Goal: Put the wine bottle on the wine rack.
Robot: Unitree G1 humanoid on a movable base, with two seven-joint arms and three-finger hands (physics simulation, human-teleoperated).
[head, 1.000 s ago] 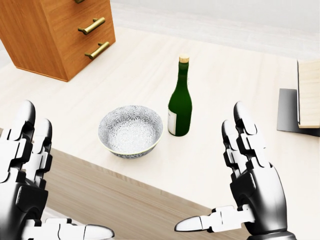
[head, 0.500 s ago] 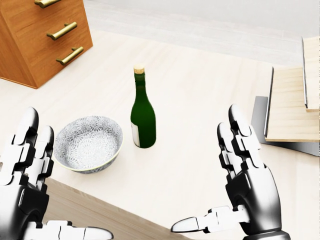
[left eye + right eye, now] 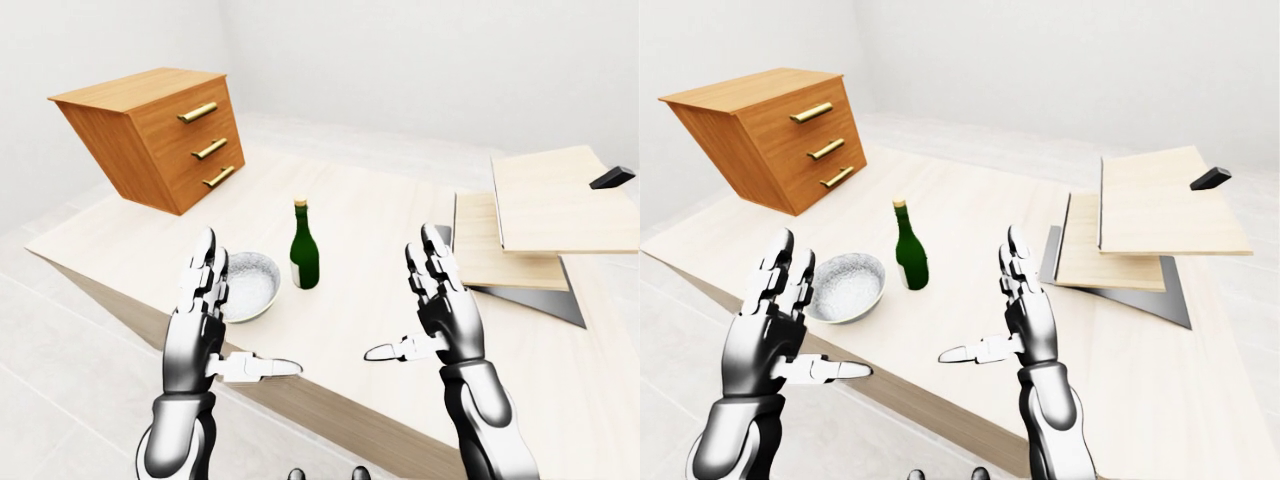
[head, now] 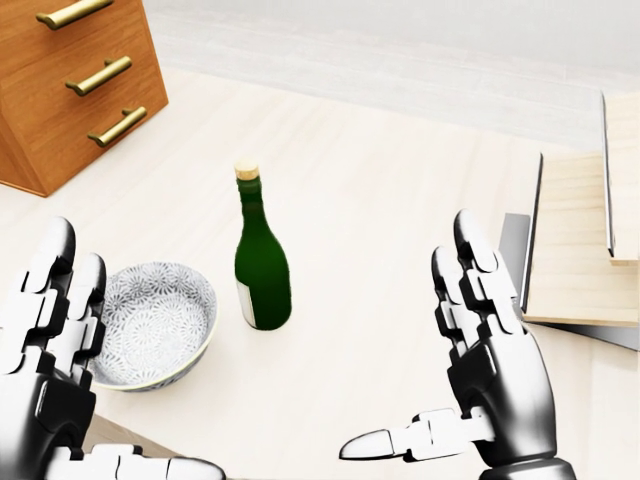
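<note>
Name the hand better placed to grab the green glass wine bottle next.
Right, probably. The green glass wine bottle stands upright between both open hands, but the patterned ceramic bowl blocks the left hand; the right hand has bare tabletop and the wooden wine rack on its side.

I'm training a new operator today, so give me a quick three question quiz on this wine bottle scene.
1. True or false: the wine bottle stands upright on the table.
2. In the head view, what sits left of the bottle? A) patterned bowl B) mug C) plate
3. Fill in: the fingers of the right hand are ____.

Key: 1 true. 2 A, the bowl. 3 open; the left hand is open too, and neither touches the bottle.
</note>
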